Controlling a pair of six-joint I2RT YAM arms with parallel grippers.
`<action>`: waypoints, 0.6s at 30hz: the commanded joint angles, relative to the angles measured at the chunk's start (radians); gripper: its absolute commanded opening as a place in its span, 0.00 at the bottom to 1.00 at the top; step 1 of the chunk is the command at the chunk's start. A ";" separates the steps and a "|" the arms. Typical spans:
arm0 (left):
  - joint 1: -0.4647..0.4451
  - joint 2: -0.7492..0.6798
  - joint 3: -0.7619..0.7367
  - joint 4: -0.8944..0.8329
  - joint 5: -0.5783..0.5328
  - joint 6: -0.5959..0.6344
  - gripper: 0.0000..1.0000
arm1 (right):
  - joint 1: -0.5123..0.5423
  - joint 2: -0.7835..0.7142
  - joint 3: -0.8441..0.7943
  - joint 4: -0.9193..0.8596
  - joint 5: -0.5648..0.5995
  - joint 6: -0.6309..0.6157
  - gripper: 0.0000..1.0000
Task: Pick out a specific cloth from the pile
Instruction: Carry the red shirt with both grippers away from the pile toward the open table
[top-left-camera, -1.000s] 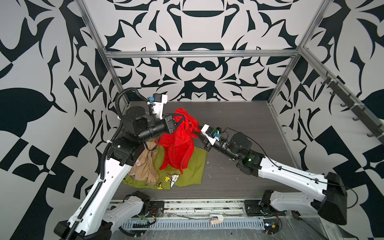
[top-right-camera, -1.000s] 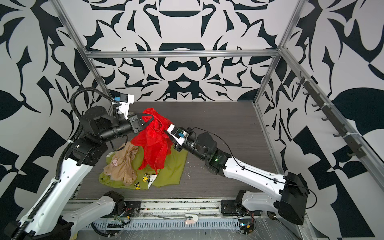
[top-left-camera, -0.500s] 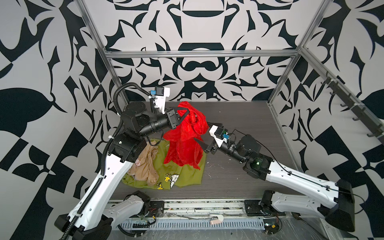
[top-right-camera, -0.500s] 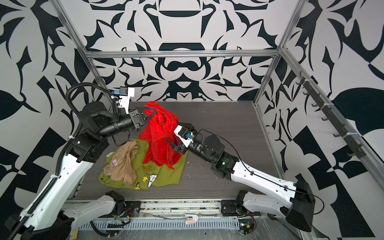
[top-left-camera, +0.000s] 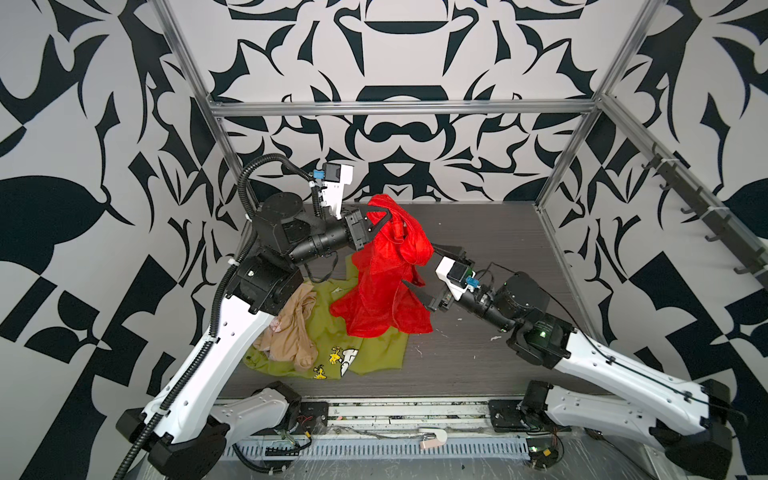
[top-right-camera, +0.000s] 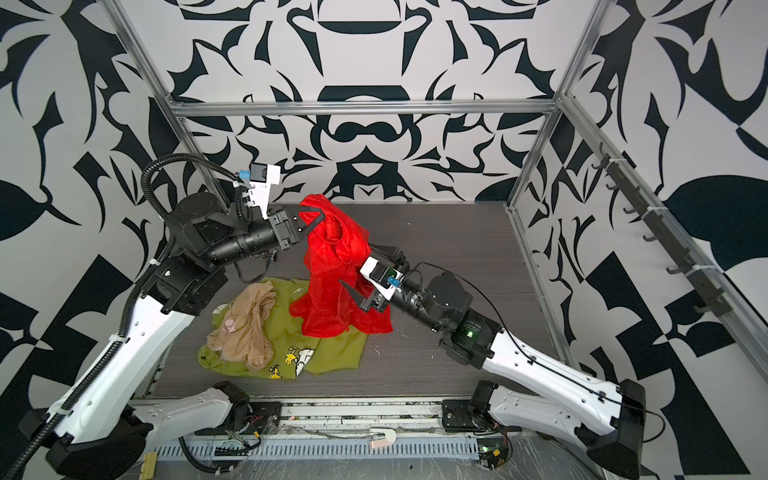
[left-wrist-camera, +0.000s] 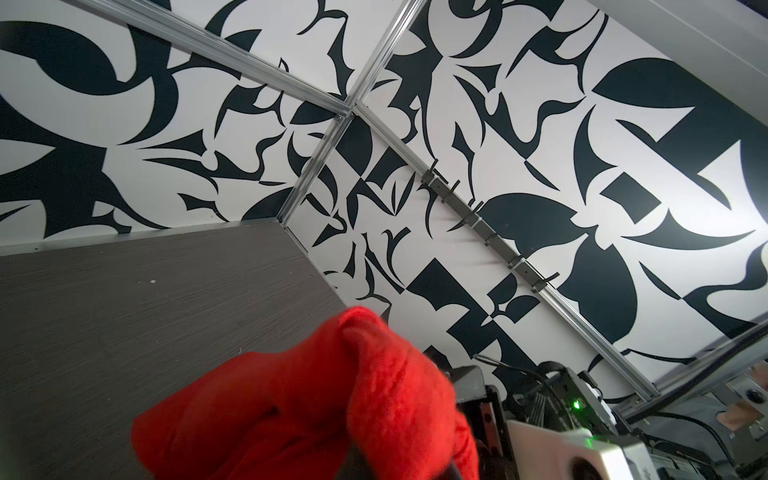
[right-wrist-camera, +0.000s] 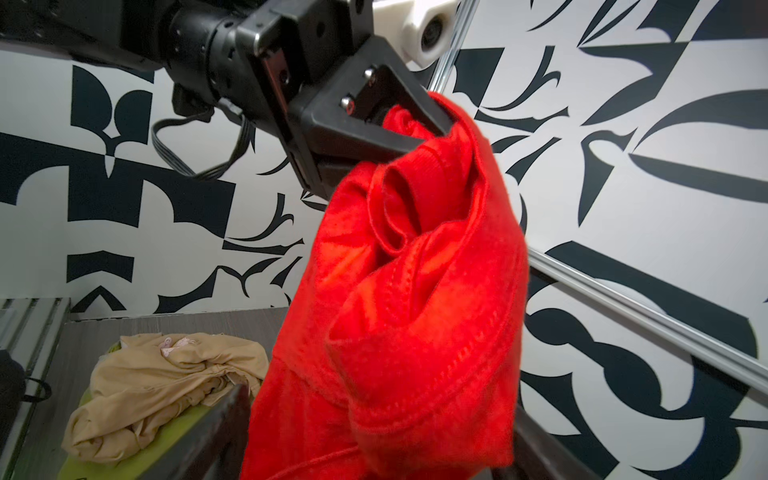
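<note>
Right wrist: left hand (right-wrist-camera: 432, 135) is pinched tight on a bunched top fold of the red cloth (right-wrist-camera: 395, 291). The cloth hangs above the far side of the olive-green shirt (top-left-camera: 374, 353), hem low over it; can't tell if it touches. Right hand (top-right-camera: 368, 270) sits off the shirt's far-right corner, fingers spread, red fabric draped between them, nothing clamped.

Risks:
- Single pinch on thin bunched fabric; a quick swing could slip it down onto the shirt.
- A low carry may let the hem drag the shirt, or the beige cloth (top-left-camera: 291, 332) on the shirt's left half.
- Draped fabric could hook a spread right finger when either arm moves; I'd pull the right hand straight away from the shirt first.

Room: the counter (top-left-camera: 519, 257) right of and beyond the shirt is bare, a good drop zone. Left of the shirt is tight, with the left arm and wall close.
</note>
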 joint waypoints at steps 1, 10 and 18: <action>-0.020 -0.010 0.049 0.068 -0.017 0.016 0.00 | -0.004 -0.017 0.099 -0.041 0.011 -0.084 0.89; -0.067 0.027 0.113 0.068 -0.024 0.020 0.00 | -0.003 0.086 0.200 0.000 -0.038 -0.085 0.89; -0.120 0.075 0.155 0.075 -0.030 0.027 0.00 | -0.003 0.196 0.245 0.082 -0.075 -0.055 0.85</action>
